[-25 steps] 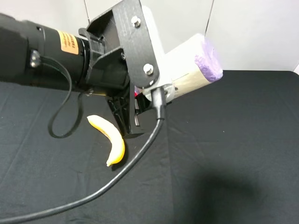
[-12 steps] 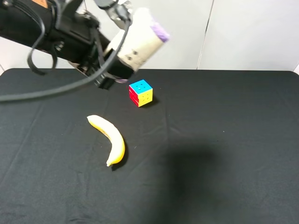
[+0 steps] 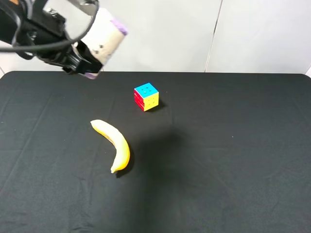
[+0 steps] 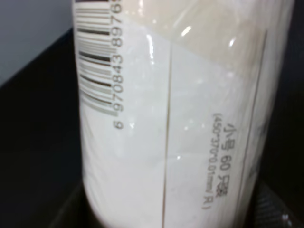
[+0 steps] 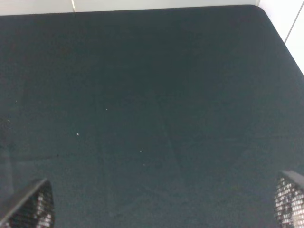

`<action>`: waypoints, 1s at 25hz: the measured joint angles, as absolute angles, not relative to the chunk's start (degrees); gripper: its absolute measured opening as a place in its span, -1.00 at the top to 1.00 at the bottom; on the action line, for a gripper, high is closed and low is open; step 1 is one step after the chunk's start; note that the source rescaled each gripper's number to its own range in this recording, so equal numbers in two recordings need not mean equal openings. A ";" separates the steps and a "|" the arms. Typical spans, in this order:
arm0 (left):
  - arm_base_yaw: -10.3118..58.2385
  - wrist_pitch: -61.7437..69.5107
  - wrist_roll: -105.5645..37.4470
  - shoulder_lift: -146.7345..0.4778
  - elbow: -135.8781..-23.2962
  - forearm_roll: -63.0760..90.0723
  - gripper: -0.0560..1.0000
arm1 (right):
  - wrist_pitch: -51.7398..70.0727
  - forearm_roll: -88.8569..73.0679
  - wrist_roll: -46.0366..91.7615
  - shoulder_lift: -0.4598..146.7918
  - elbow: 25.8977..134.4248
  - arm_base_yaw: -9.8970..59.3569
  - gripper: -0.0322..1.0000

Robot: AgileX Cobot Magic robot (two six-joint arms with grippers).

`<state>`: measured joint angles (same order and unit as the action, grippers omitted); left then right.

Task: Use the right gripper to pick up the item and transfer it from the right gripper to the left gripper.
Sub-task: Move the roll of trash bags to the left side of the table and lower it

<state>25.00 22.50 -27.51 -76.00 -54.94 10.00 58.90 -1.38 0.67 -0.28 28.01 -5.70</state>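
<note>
Item: the cream-labelled canister (image 3: 103, 41) hangs in the air up and to the left of the puzzle cube (image 3: 146, 96) in the high view, well apart from it and clear of the table (image 3: 233, 145)
Long axis: tilted, with one purple end raised toward the cube's side and the other low, away from the cube
Left gripper (image 3: 82, 60): clamped on the canister's lower half; its wrist view is filled by the label (image 4: 190, 118) and its barcode
Right gripper (image 5: 159, 206): fingers spread wide with nothing between them, only bare black cloth below; its place relative to the cube cannot be told
Nearer arm: the left, which is touching the item
Left arm pose: raised high, reaching in from the side away from the cube
Banana (image 3: 115, 145): on the table below-left of the cube, not involved
Step, as judged: the handover looks complete, with only the carry left
</note>
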 joint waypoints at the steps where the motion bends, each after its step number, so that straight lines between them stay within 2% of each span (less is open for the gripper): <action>1: 23.87 23.10 -26.25 -76.00 -54.94 9.37 0.88 | 58.90 -1.34 0.67 -0.28 28.01 -5.70 -0.99; 11: 13.85 29.26 -18.18 -76.00 -54.94 8.05 0.88 | 58.90 -1.34 0.67 -0.28 28.01 -5.70 -0.99; 16: 11.00 32.14 -16.40 -76.77 -55.58 8.05 0.88 | 58.90 -1.34 0.63 -0.28 28.01 -5.70 -0.99; 25: 9.17 41.92 -16.12 -90.91 -64.78 8.05 0.88 | 58.90 -1.34 0.63 -0.28 28.01 -5.70 -0.99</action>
<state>9.17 41.92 -16.12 -90.91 -64.78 8.05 58.90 -1.34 0.63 -0.28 28.01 -5.70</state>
